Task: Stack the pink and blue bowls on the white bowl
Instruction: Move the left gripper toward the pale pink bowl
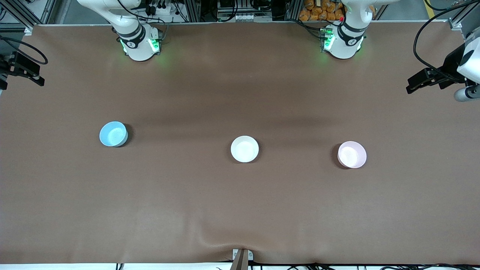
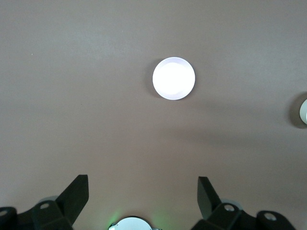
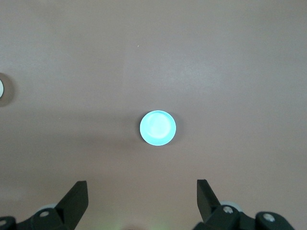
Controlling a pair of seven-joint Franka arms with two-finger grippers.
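Three bowls stand apart in a row on the brown table. The blue bowl is toward the right arm's end, the white bowl in the middle, the pink bowl toward the left arm's end. My left gripper is open and empty, high over the table, with the pink bowl far below it and the white bowl at the view's edge. My right gripper is open and empty, high over the blue bowl. Both grippers show in the front view.
The two arm bases stand along the table's edge farthest from the front camera. My black grippers reach in at both ends of the table. A small bracket sits at the nearest edge.
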